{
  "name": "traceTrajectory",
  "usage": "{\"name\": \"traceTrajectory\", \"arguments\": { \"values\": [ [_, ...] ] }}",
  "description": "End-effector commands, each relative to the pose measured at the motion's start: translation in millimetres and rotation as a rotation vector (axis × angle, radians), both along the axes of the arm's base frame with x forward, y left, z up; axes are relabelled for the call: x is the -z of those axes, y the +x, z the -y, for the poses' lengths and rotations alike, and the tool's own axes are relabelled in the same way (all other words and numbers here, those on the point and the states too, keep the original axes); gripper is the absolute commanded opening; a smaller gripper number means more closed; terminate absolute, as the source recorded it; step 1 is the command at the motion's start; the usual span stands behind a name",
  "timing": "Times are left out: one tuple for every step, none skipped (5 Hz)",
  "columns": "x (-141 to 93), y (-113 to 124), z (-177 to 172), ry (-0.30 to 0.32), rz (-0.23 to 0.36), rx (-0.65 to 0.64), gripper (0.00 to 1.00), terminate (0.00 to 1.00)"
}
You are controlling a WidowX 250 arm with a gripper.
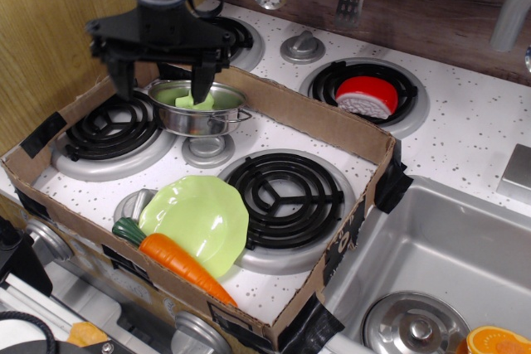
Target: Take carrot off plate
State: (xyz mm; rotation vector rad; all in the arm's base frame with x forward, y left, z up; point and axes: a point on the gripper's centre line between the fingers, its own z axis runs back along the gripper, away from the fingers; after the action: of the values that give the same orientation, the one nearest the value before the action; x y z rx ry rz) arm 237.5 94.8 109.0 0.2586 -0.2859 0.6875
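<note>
A single overhead view looks down at a toy kitchen stove top set inside a shallow brown cardboard tray (332, 126). No brand name, label or readable writing shows anywhere.

The glossy orange plastic toy carrot (184, 267), tapered to a point with a dark green stem end, lies at the near edge of the tray. It rests along the front rim of the light lime-green plastic plate (195, 220), which is round with a scalloped rim; the carrot's stem end is at the plate's left side and its point reaches past the plate's right front edge. The plate sits partly over the black coil burner (284, 195) in the tray's front half.

The black robot gripper (158, 84) hangs at the far left of the tray, well apart from the carrot, which is toward the front. Its jaws are spread wide and hold nothing. One finger hangs over the left coil burner (112, 126); the other overlaps in view the shiny steel pot with side handles (203, 113), which holds a small pale green vegetable piece (189, 101), though whether it dips into the pot cannot be told and contact cannot be judged.

On the white speckled table right of the tray, a red and white toy piece (365, 95) sits on another burner, beside a grey sink (448, 246).
</note>
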Motion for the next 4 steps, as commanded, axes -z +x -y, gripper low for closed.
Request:
{"name": "traceTrajectory", "arguments": {
  "values": [
    [18,-18,20,-0.185,0.009,-0.431,1.0,0.0],
    [22,-18,24,-0.256,0.007,-0.548,1.0,0.0],
    [31,-23,30,-0.295,0.064,-0.707,1.0,0.0],
    [43,-30,24,-0.315,0.125,-0.891,1.0,0.0]
  ]
}}
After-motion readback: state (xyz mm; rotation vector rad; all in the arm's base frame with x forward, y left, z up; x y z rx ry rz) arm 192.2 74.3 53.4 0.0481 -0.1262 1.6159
